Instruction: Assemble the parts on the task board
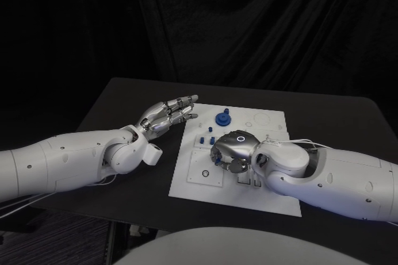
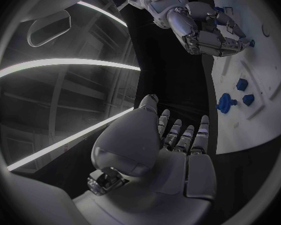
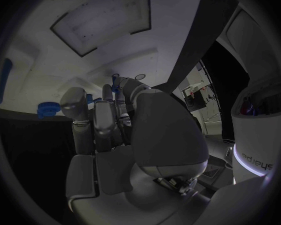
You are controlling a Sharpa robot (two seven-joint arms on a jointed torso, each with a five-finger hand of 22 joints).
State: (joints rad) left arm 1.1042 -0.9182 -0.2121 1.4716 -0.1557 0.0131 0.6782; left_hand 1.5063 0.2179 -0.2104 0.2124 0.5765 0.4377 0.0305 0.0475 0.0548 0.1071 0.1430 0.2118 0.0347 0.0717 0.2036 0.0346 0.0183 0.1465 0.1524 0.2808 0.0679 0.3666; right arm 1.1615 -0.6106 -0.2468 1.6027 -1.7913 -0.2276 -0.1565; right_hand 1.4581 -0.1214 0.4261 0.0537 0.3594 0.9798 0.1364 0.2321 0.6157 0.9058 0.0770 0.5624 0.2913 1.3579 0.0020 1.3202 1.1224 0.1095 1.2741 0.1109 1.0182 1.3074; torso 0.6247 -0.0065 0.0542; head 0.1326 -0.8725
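The white task board (image 1: 197,189) lies in the middle of the black table. A round blue part (image 1: 222,118) stands near its far edge, with small blue parts (image 1: 206,140) just in front of it. My right hand (image 1: 233,150) hovers curled over the board's middle and pinches a small blue part (image 3: 115,83) at its fingertips; the same part (image 2: 251,43) peeks out at the right tip of that hand's fingers in the left wrist view. My left hand (image 1: 170,114) hangs open beside the board's far left corner with its fingers (image 2: 181,135) stretched out and holds nothing.
The board (image 3: 47,60) has shallow rectangular recesses and round holes, some near its far right corner (image 1: 264,120). Bare black table (image 1: 124,98) runs along the board's left side and beyond it. The round blue part (image 3: 48,108) sits off to one side of my right hand's fingers.
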